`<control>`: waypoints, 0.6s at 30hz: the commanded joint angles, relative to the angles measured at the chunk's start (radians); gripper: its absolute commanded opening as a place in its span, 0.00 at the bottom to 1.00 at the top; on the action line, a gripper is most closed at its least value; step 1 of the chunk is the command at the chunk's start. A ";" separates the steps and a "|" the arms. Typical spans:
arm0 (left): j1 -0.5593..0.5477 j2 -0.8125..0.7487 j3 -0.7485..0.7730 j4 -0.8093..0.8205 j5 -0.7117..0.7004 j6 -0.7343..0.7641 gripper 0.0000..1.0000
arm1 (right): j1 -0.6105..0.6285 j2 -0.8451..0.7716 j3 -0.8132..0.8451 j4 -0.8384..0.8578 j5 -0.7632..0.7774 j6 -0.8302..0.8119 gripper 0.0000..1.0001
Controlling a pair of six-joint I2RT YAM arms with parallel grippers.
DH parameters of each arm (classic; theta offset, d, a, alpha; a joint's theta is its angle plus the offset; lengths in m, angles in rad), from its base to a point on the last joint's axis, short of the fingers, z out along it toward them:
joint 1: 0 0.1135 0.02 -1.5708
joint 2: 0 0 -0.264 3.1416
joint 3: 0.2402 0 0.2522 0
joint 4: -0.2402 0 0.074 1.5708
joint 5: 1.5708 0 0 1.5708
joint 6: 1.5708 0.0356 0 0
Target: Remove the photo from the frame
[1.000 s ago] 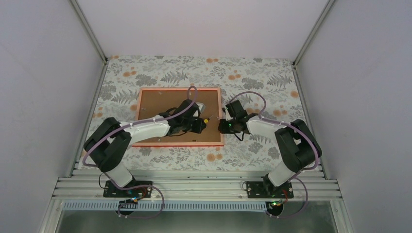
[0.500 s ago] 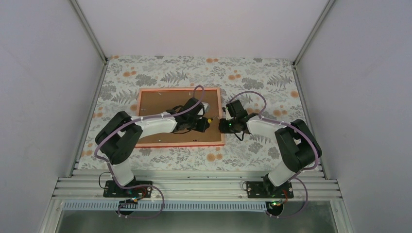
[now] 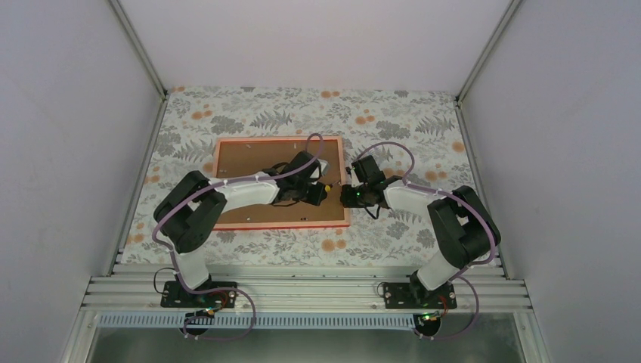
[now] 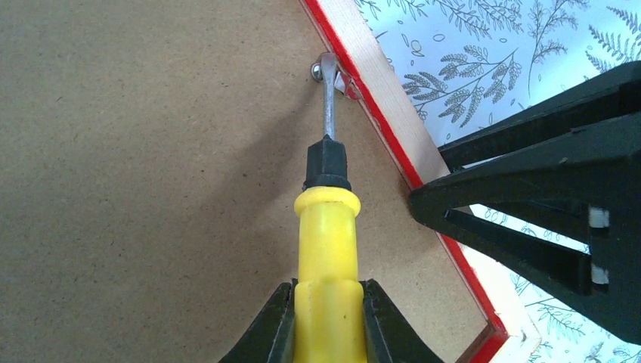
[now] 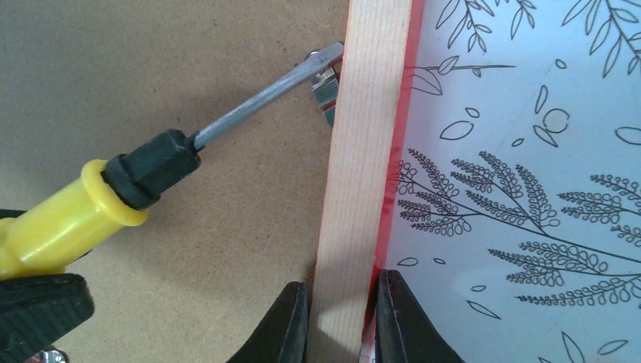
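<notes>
Two grips carry this step, and either one could fail us. Our left fingers (image 4: 283,314) are closed snugly round the yellow handle of the screwdriver (image 4: 325,234). Its blade tip sits against the small metal tab (image 4: 336,76) at the inner edge of the right rail of the frame (image 5: 363,151). Our right fingers (image 5: 296,318) are almost fully closed, pinching that same rail from both sides, nearer the frame's near right corner. The frame lies face down on the counter (image 5: 529,151) with its brown backing (image 4: 136,151) uppermost. The photo is out of sight and, we judge, trapped beneath that backing.

We take the step in hand to be working the tab clear of the backing. The likeliest slip is the blade skating off the tab. The tab is small and the tip meets it at a shallow angle, so a firm push could send the blade across the board, scoring it, or into the wooden rail. If we lever too hard, the tab could snap. The frame could also twist under the right fingers, which hold only a thin rail. The handle looks smooth and round, so it may roll in the left fingers and spoil our aim. A blade driven under the backing could crease the photo.
</notes>
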 commanded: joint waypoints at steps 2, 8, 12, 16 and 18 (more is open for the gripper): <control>-0.019 0.017 0.048 -0.098 -0.016 0.087 0.02 | -0.007 0.009 0.017 -0.008 0.012 -0.047 0.13; -0.042 0.028 0.076 -0.188 -0.048 0.138 0.02 | -0.006 0.007 0.026 -0.011 0.010 -0.055 0.13; -0.050 0.029 0.077 -0.227 -0.051 0.157 0.02 | -0.007 0.006 0.029 -0.014 0.014 -0.059 0.13; -0.058 0.029 0.084 -0.272 -0.068 0.178 0.02 | -0.008 0.003 0.030 -0.016 0.017 -0.065 0.13; -0.064 0.027 0.088 -0.299 -0.087 0.191 0.02 | -0.007 0.002 0.030 -0.016 0.020 -0.067 0.13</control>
